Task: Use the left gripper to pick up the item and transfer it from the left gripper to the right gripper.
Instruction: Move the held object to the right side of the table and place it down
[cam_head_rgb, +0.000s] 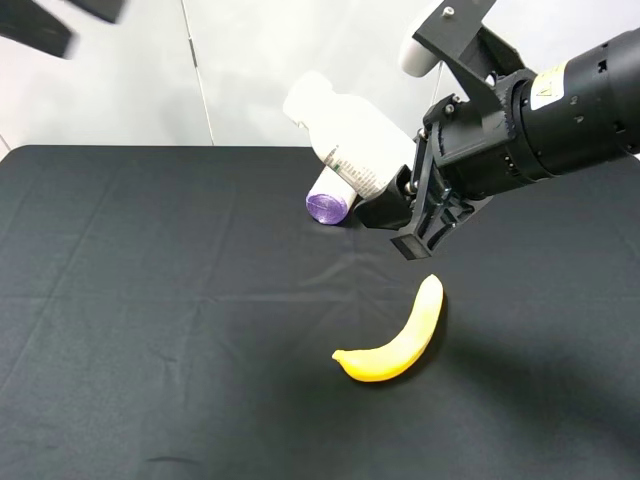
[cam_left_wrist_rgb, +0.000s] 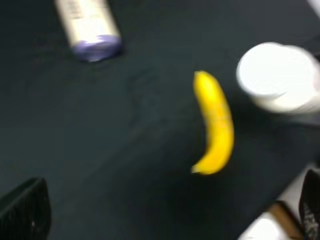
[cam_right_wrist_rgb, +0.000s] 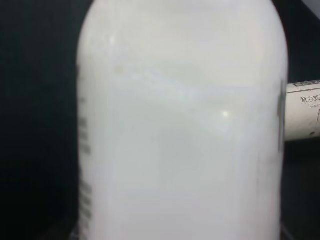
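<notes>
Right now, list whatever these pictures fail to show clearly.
- High view: the left gripper is cut by the top edge and blurred; open or shut unclear.
- Right wrist view: the label of the bottle is too close and blurred to read.
- High view: the roll is mostly hidden behind the bottle.

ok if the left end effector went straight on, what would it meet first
Likely the black tablecloth, close beside the curved yellow banana; the blurred wrist view leaves depth unclear.
</notes>
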